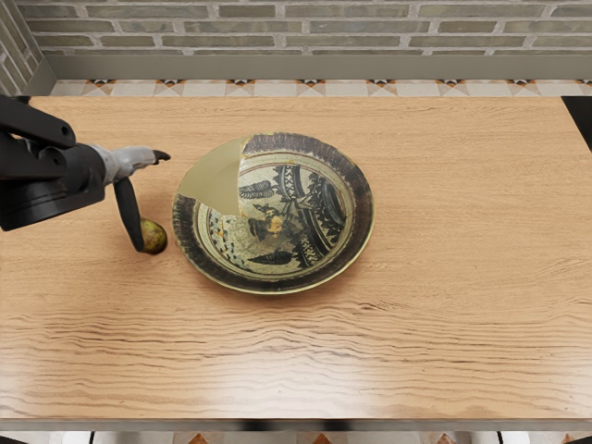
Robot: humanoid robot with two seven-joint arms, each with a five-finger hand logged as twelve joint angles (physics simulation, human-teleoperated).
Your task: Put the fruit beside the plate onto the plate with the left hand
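At the left edge of the head view, the left hand (pixel 130 180) is seen at the end of a dark forearm with a grey wrist, held over the light wooden table (pixel 462 277). 2 dark fingers (pixel 129 215) can be made out, and they are spread wide. 1 points right towards the plate and 1 reaches down to the table. Nothing is enclosed by them, so the hand is judged to be open and empty.

Just right of the lowered fingertip, and touching it or very nearly so, the small round yellow-green fruit (pixel 154 237) is found resting on the table. It lies close beside the left rim of the plate and is not on it.

Further right, the wide dark ceramic plate with a painted pattern and a golden edge (pixel 363 208) is placed near the middle of the table. A plain tan wedge is shown across its upper-left part. No fruit is seen in its well. The right arm is not shown.

The step in hand is judged to be the reach and grasp, and no lift is shown. For the next move, the fingers must be closed around the fruit from both sides. Because the fruit is small and round, it may be rolled away if it is pushed by 1 finger only. It must then be raised above the raised rim and carried right.
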